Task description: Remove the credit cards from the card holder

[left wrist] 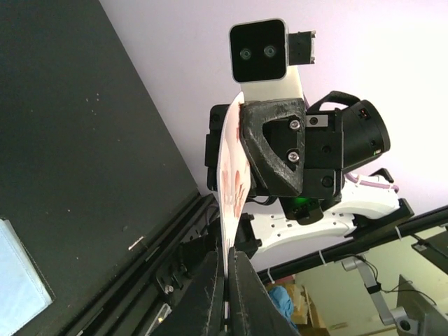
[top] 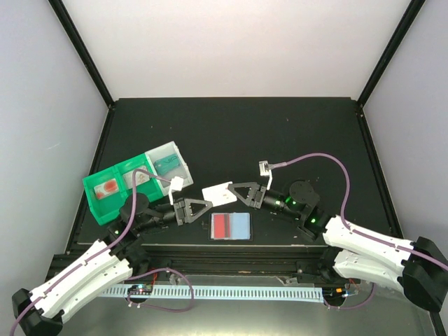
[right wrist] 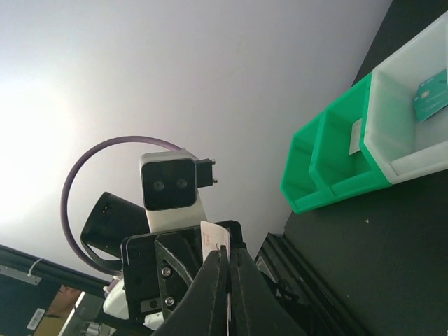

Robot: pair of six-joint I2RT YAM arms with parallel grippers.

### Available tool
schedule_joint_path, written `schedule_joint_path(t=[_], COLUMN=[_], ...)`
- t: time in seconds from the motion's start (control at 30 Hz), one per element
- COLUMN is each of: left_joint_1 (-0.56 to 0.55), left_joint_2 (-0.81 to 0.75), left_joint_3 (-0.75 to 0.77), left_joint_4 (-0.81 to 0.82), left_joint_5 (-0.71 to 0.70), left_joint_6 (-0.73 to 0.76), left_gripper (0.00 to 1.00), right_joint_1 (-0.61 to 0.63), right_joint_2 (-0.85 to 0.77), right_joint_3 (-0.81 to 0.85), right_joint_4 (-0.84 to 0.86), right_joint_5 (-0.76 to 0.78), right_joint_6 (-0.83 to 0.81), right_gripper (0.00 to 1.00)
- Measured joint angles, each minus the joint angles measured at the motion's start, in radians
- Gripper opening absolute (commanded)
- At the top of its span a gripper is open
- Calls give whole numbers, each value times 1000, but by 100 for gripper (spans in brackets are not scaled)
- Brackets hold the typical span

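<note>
Where the two arms meet at the middle of the overhead frame, one white card (top: 219,192) is held off the table (top: 280,133) between both tools.

Left gripper (top: 209,203) — jaws drawn tight on the card's lower-left edge. Its wrist view shows the fingers pinched together at bottom centre, with the card rising edge-on from between them.

Right gripper (top: 235,189) — likewise closed on the card's opposite, right-hand edge. Its own wrist view shows the card's edge clamped between the fingers at bottom centre.

Card holder (top: 232,227): lying open and flat on the table just below the grippers, lower centre of the overhead frame, touched by neither. Its left panel shows a red card (top: 222,225); its right panel is pale blue.

Compartment tray (top: 115,168): green and clear, left of centre, beside the left arm. A teal card (right wrist: 430,94) lies in the clear compartment, at the upper right of the right wrist view.
</note>
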Motion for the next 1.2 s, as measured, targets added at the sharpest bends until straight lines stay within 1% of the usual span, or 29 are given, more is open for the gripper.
schedule_joint_path(t=[0.2,0.23,0.3,0.43,0.57,0.6,0.8,0.93,1.03,1.2], left_joint_1=[0,0,0,0,3,6,27,63,130,310], left_joint_2=[-10,-10,-10,-9,10,19,76,124,153,206], left_joint_3=[0,0,0,4,44,59,161,217,247,293], left_joint_4=[-5,-9,-21,-62,-137,-154,-266,-354,-423,-539], left_joint_5=[-8,-11,-18,-27,-40,-41,-42,-29,5,80], left_joint_6=[3,5,12,35,80,93,176,233,274,346], left_gripper=[2,2,2,2,1,1,2,1,1,2], right_joint_1=[0,0,0,-1,-1,-1,-1,-1,-1,-1], right_joint_2=[3,3,1,-26,-71,-86,-160,-209,-250,-308], right_joint_3=[-11,-13,-16,-21,-32,-37,-64,-72,-76,-77], right_joint_4=[8,8,0,-29,-75,-89,-180,-234,-274,-336], right_joint_5=[7,9,14,23,40,43,62,72,87,106], right_joint_6=[2,3,-5,-30,-58,-72,-111,-136,-158,-198], right_gripper=[21,26,38,71,98,100,100,100,100,100])
